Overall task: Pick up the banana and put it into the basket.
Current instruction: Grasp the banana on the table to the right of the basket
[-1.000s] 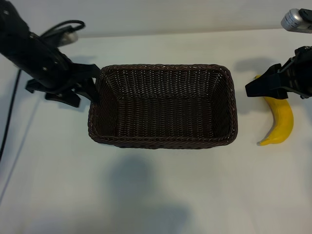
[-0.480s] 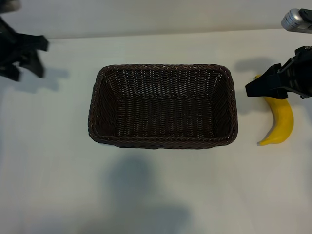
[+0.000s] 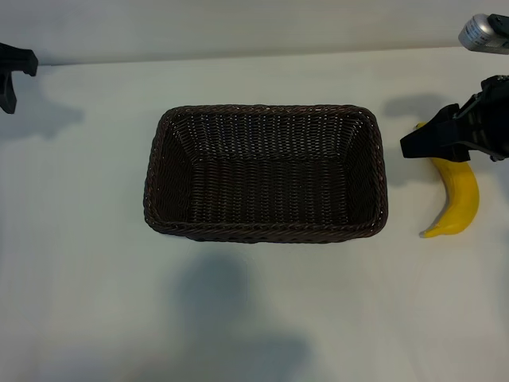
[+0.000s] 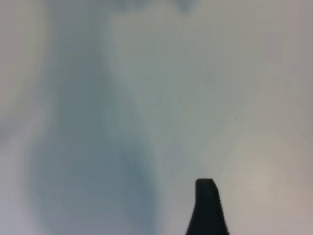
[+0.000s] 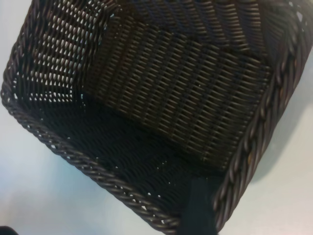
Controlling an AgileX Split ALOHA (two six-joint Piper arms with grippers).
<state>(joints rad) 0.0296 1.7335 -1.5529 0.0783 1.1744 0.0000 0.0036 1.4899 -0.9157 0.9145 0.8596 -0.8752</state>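
Basket (image 3: 265, 173) sits mid-desk (image 3: 262, 318), nothing inside. Banana (image 3: 457, 199) lies on the desk right of it, apart from the rim, its upper part, all but the tip, hidden under the right gripper (image 3: 421, 142) (open, holding nothing), angled down toward the basket. Left gripper (image 3: 9, 73) at far left edge, open, well clear.

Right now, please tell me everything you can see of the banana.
The banana is bright yellow, smooth and curved, tapering to a pointed tip toward the table's near side. It lies flat on the white table, right of the basket and apart from it. The right pincer hides its upper part, all but the tip; they are not touching.
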